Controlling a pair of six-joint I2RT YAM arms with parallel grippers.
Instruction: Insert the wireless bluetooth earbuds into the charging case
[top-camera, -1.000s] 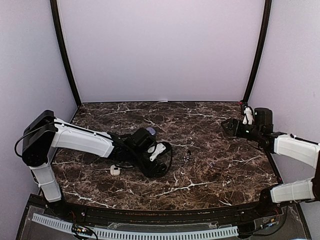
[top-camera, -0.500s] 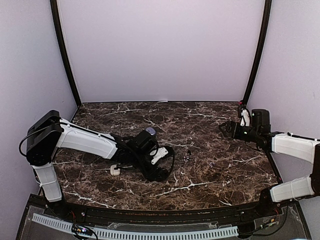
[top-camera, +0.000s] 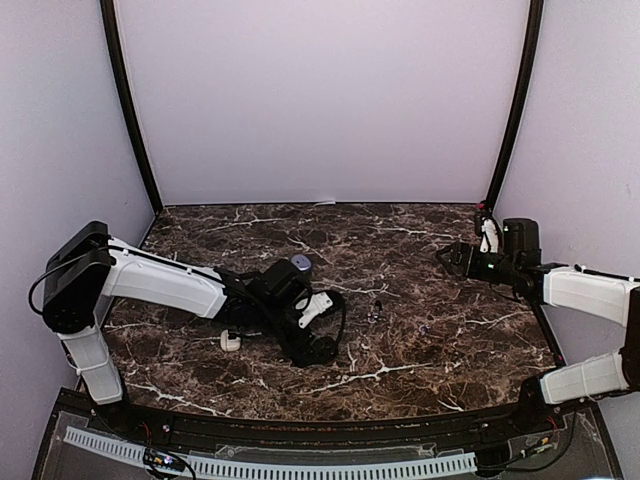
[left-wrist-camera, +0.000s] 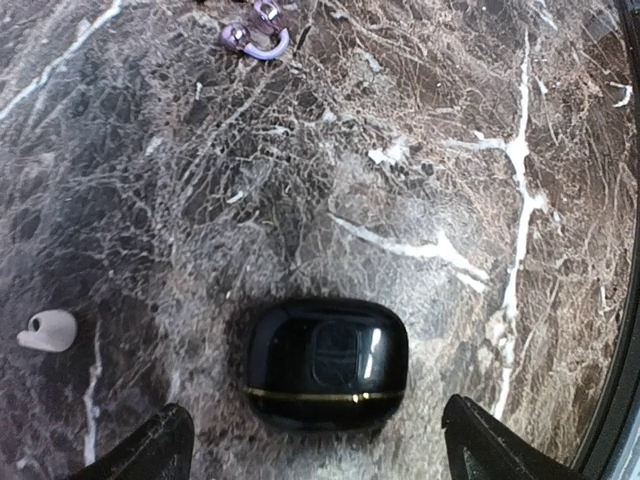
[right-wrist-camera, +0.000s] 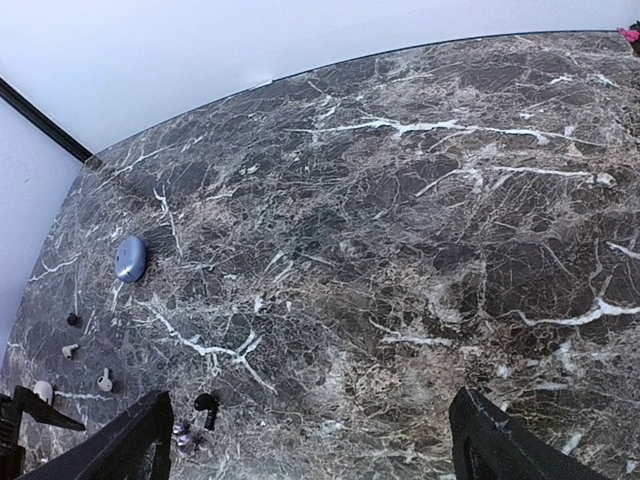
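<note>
Left end effector (left-wrist-camera: 318, 445) just opened over one black case (left-wrist-camera: 326, 362); right end effector (right-wrist-camera: 310, 430) open.

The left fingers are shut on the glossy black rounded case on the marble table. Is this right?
No. The left wrist view shows the left fingers open, clear of the glossy black rounded case on the marble table.

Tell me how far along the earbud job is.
Done: nothing visibly seated. In hand: nothing; the open left gripper hovers over the closed black charging case, right gripper open, empty. Left: white earbud, purple earbuds and black earbud lie loose on the marble table.
</note>
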